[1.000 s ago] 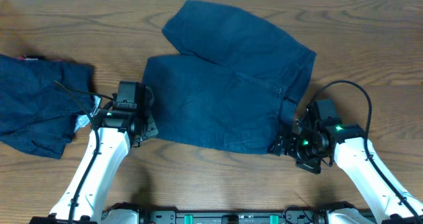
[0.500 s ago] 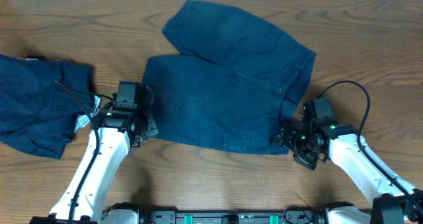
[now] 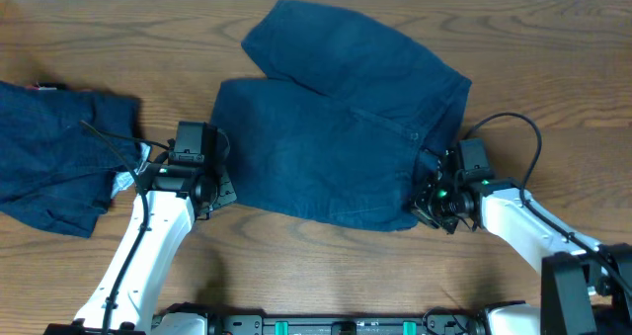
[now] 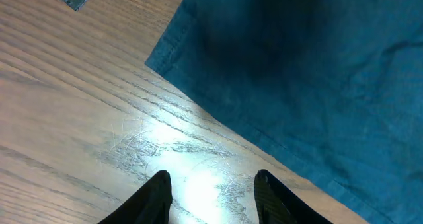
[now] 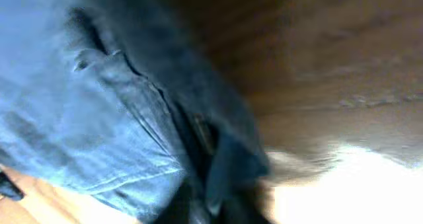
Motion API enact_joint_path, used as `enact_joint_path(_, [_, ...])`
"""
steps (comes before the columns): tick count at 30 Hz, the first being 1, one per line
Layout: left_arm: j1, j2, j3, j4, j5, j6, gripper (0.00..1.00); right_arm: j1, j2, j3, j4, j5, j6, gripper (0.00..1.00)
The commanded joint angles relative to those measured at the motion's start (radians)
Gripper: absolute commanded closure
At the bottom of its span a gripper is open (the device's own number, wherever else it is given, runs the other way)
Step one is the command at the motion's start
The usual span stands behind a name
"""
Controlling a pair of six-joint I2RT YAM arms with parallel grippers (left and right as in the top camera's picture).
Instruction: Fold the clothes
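We are seeing the right gripper [image 3: 423, 205] shifting onto dark navy-blue fabric shorts [image 3: 326, 147] spread flat in the middle of the table; clamp unclear, left gripper [image 4: 210, 187] released.

Overhead, the left arm [image 3: 148, 241] and right arm [image 3: 523, 221] wear white shells with black wrist housings, above a black base rail [image 3: 326, 325] with green fittings at 6 o'clock. A black cable [image 3: 523, 127] loops off the right wrist toward 12 o'clock, beside a green light [image 3: 441, 192]. The left gripper [image 4: 211, 194] has black, tapered fingers [image 4: 157, 196].
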Motion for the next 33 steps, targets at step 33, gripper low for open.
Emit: enact_joint_path(33, [-0.104, 0.098, -0.236, 0.24, 0.351, 0.013, 0.31, -0.455, -0.001, -0.003, -0.086, -0.016, -0.221, 0.99])
